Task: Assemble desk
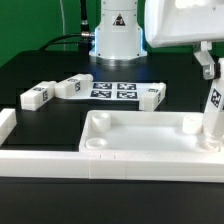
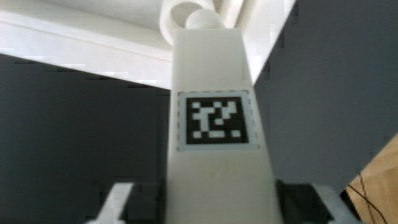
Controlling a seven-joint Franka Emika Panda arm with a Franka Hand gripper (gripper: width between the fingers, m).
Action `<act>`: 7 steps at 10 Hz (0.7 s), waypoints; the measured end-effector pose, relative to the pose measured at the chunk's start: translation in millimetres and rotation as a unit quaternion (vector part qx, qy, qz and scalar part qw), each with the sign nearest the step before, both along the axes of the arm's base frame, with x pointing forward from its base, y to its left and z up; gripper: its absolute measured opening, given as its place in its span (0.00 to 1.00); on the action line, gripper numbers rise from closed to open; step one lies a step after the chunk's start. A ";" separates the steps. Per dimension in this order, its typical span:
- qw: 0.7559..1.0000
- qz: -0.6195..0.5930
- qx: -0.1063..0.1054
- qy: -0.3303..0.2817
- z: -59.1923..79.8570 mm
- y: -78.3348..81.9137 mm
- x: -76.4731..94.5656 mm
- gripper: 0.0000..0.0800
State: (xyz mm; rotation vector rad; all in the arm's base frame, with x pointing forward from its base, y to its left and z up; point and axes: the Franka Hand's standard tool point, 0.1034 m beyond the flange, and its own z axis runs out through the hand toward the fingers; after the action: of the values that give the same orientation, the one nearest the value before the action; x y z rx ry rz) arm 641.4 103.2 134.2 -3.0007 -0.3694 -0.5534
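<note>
The black bench (image 1: pixel 50 125) spreads wide, with a green backdrop (image 1: pixel 20 30) behind it. The white tabletop (image 1: pixel 140 135) lies rim up near the front. Three leg blocks (image 1: pixel 150 96) lie loose around the marker board (image 1: pixel 113 88). The claw (image 1: pixel 208 72) is clamped on a fourth leg (image 1: pixel 213 110), which stands upright in the tabletop's corner on the exterior view's right. Its black-and-white tag (image 2: pixel 215 120) faces the wrist camera.

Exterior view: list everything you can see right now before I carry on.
tabletop: one, white, front, by the border wall
loose leg blocks: three, white, tagged, lying behind the tabletop
held leg block: one, white, upright at the tabletop's corner on the exterior view's right
marker board: one, white, among the loose leg blocks
border wall: one, white, front
table: one, black
robot base: one, white, back
gripper: one, shut on the held leg block
</note>
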 end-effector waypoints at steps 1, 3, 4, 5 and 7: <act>1.000 0.001 0.000 0.001 -1.0 0.9 -1.0 0.36; 1.000 0.001 0.000 0.001 -1.3 0.5 -1.2 0.36; 1.000 0.003 -0.001 0.001 -1.6 -1.1 -1.1 0.36; 1.000 0.002 -0.002 0.002 -2.5 -2.0 -1.2 0.36; 1.000 0.003 -0.002 0.006 -7.7 -1.8 -2.9 0.36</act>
State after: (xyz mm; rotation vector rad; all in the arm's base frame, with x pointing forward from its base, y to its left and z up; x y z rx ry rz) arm 638.5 101.4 126.5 -3.0039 -0.3780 -0.5360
